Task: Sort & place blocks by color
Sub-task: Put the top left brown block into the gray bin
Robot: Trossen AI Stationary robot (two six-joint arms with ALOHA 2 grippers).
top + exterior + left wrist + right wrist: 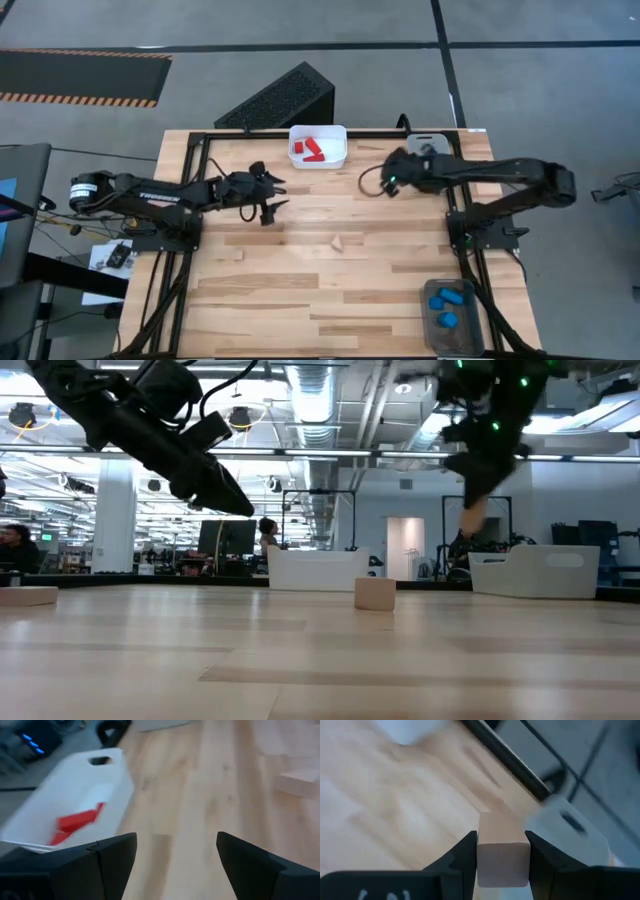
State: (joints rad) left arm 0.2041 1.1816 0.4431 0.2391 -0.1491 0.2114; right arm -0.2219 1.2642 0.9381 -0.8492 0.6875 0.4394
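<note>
Right wrist view, right tool [502,851] gripping pale wood block [502,855], left tool [176,865] open

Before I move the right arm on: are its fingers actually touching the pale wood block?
Touching. In the right wrist view, the right gripper has both dark fingers pressed flat against opposite sides of the pale wood block, with no gap showing on either side.

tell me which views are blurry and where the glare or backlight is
Left wrist view: smeared throughout, the white bin and its red blocks soft-edged. Right wrist view: the natural-wood block between the fingers is sharp, the table behind streaked. Low view: bright ceiling lights leave both arms as dark silhouettes; the near tabletop is soft. High view: evenly lit, no strong glare.
</note>
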